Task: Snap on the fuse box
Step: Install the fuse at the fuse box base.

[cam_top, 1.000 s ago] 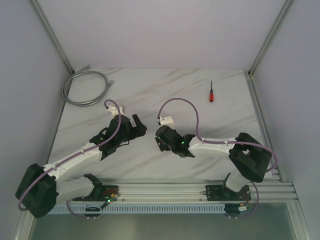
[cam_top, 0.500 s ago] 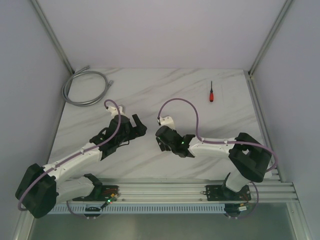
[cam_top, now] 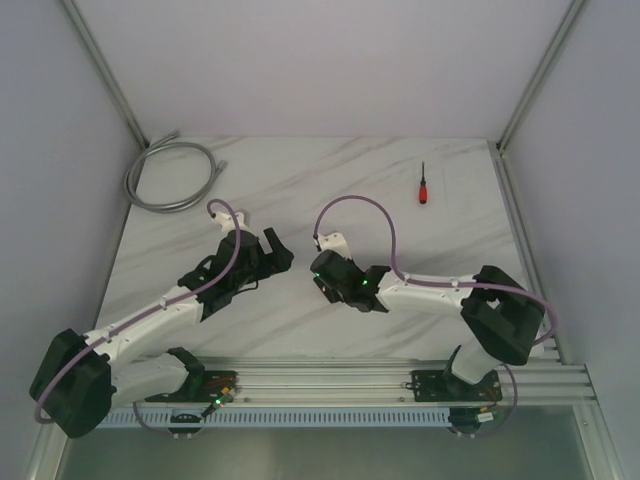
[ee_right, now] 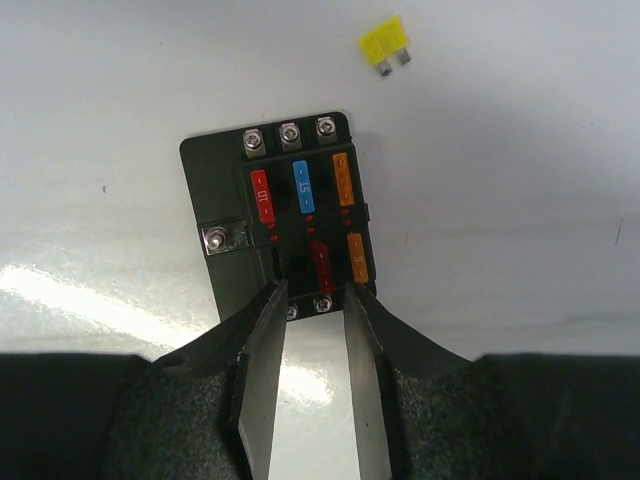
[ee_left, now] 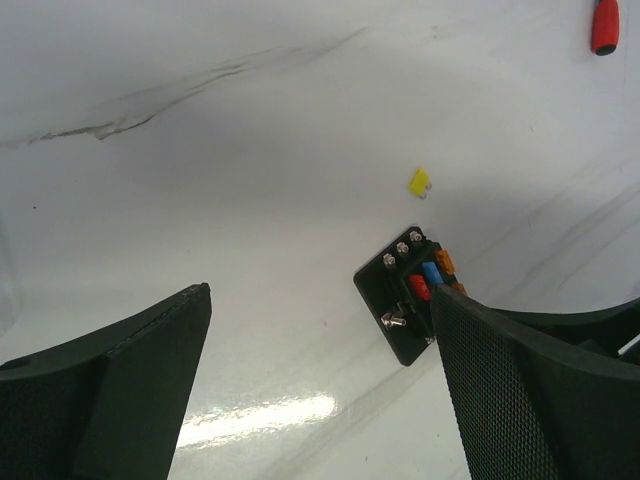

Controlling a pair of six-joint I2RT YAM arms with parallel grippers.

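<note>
The fuse box point(ee_right: 280, 215) is a flat black block lying on the white table, with red, blue and orange fuses in its slots. My right gripper point(ee_right: 314, 295) hovers over its near end. The fingers are slightly apart and hold nothing; bare table shows between them. In the left wrist view the fuse box point(ee_left: 405, 290) lies just beside my right finger point(ee_left: 530, 380). My left gripper point(ee_left: 320, 295) is wide open and empty. In the top view the left gripper point(cam_top: 280, 250) faces the right gripper point(cam_top: 316, 278), which hides the box.
A loose yellow fuse point(ee_right: 384, 42) lies just beyond the box and also shows in the left wrist view point(ee_left: 420, 182). A red-handled screwdriver point(cam_top: 423, 185) lies far right. A grey cable coil point(cam_top: 170, 175) lies at the far left corner. A metal rail point(cam_top: 350, 380) runs along the near edge.
My right gripper has shifted slightly over the box. The left arm has barely moved.
</note>
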